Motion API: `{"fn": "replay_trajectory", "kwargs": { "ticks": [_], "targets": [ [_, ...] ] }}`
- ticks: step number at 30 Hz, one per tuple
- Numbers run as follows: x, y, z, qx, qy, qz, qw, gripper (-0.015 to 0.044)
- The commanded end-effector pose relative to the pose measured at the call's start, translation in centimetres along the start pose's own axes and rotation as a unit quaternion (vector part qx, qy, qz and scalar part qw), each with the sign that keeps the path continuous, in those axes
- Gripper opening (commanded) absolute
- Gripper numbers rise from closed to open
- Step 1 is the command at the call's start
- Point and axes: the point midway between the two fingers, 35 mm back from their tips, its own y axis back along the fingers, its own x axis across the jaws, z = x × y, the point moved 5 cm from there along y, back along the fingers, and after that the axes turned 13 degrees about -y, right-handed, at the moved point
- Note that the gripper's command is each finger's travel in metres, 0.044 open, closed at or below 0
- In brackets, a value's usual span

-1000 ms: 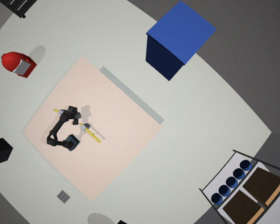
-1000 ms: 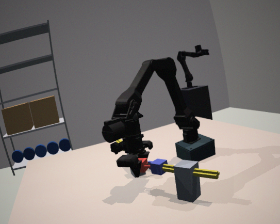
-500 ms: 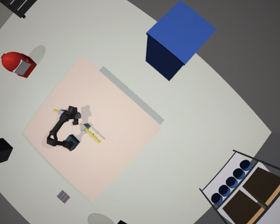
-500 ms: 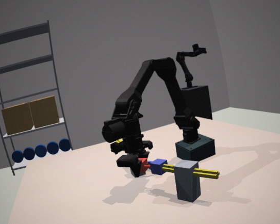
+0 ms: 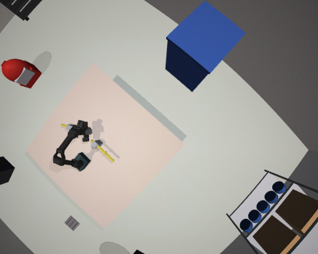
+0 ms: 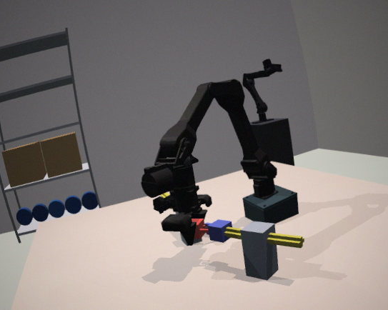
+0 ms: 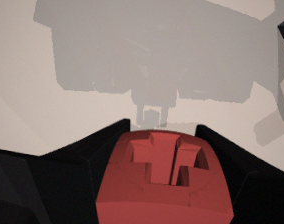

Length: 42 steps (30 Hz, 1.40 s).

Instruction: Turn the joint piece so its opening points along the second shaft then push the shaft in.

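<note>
The red joint piece (image 6: pixel 198 227) (image 7: pixel 163 207) sits between the black fingers of my gripper (image 7: pixel 162 128); the gripper is shut on it. Its cross-shaped opening faces the wrist camera. A blue joint part (image 6: pixel 219 231) links it to the short yellow shaft (image 6: pixel 286 239) (image 5: pixel 64 125), which runs through a grey block (image 6: pixel 260 250) (image 5: pixel 69 127). The long second yellow shaft (image 5: pixel 106 153) (image 6: pixel 164 195) passes through another block (image 5: pixel 95 143); in the exterior view the arm mostly hides it. It is not seen in the wrist view, so whether the opening lines up with it cannot be told.
The arm's base (image 5: pixel 81 161) (image 6: pixel 271 205) stands beside the long shaft. A blue cabinet (image 5: pixel 206 35), a red object (image 5: pixel 16 70) and a shelf rack (image 6: pixel 37 182) with boxes and round blue containers stand away from the work. Another arm (image 6: pixel 260 96) stands on a black pedestal (image 6: pixel 273 141).
</note>
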Motion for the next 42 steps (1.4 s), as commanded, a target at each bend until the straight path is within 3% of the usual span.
{"fn": "replay_trajectory", "kwargs": {
  "ticks": [1, 5, 11, 42],
  "targets": [
    [0.0, 0.0, 0.0, 0.0, 0.0, 0.0, 1.0, 0.0147],
    [0.0, 0.0, 0.0, 0.0, 0.0, 0.0, 1.0, 0.0147],
    [0.0, 0.0, 0.0, 0.0, 0.0, 0.0, 1.0, 0.0],
    [-1.8, -0.1, 0.1, 0.004, -0.197, -0.008, 0.98, 0.0]
  ]
}}
